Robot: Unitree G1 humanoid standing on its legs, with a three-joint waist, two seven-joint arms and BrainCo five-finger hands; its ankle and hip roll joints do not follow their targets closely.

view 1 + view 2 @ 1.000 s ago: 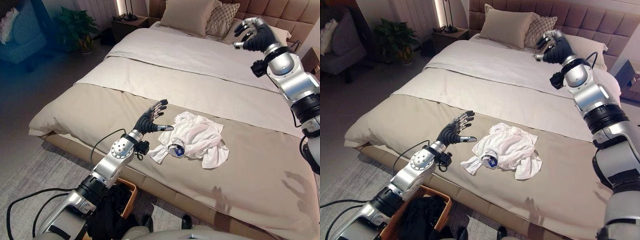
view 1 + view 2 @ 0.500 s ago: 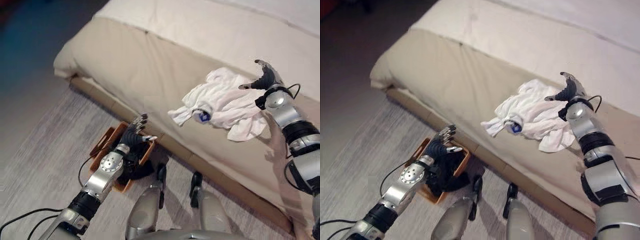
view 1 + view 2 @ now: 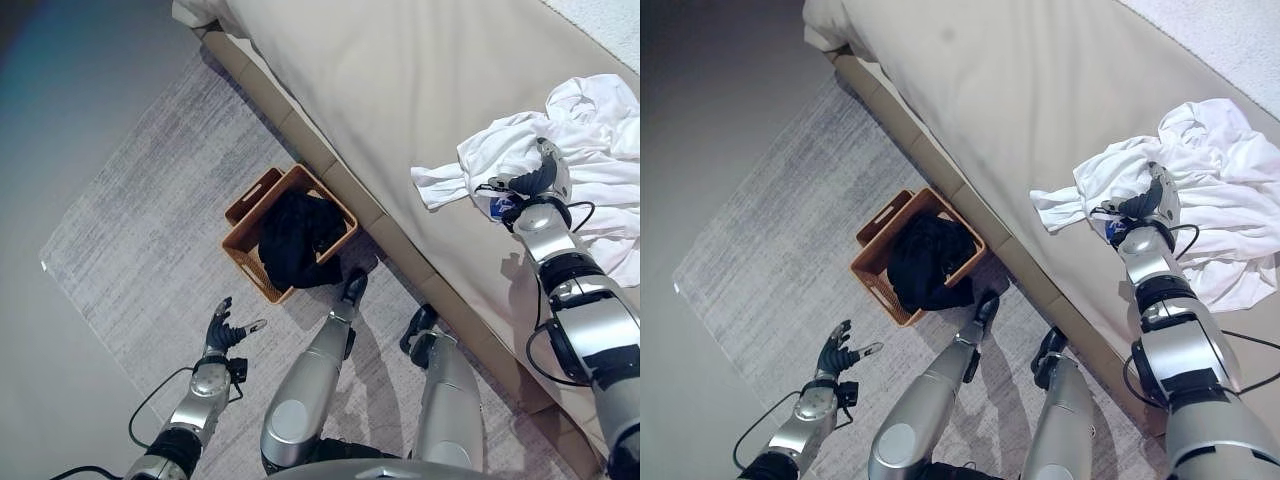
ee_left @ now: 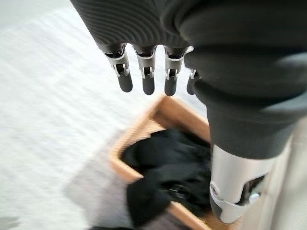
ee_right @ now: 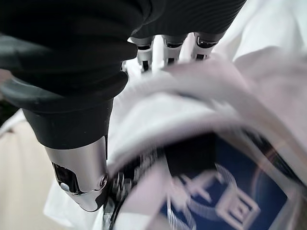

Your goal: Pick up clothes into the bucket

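Note:
A crumpled white garment (image 3: 600,140) with a blue printed patch lies on the beige bed (image 3: 400,80) near its edge. My right hand (image 3: 533,180) rests on the garment's near side, and the right wrist view shows the cloth (image 5: 192,110) bunched right against the hand (image 5: 96,48). An orange basket (image 3: 240,255) stands on the floor by the bed, holding dark clothes (image 3: 300,235). My left hand (image 3: 222,335) hangs open over the rug, some way from the basket. Past its straight fingers (image 4: 144,81) the left wrist view shows the basket (image 4: 168,112) and the dark clothes (image 4: 172,172).
A grey rug (image 3: 130,230) covers the floor beside the bed, with bare dark floor (image 3: 60,120) beyond it. The bed's low wooden base (image 3: 330,175) runs just behind the basket.
The camera has tilted further down towards the floor. My right hand has come down onto the near part of the white garment. My left hand has dropped away from the basket, low over the rug.

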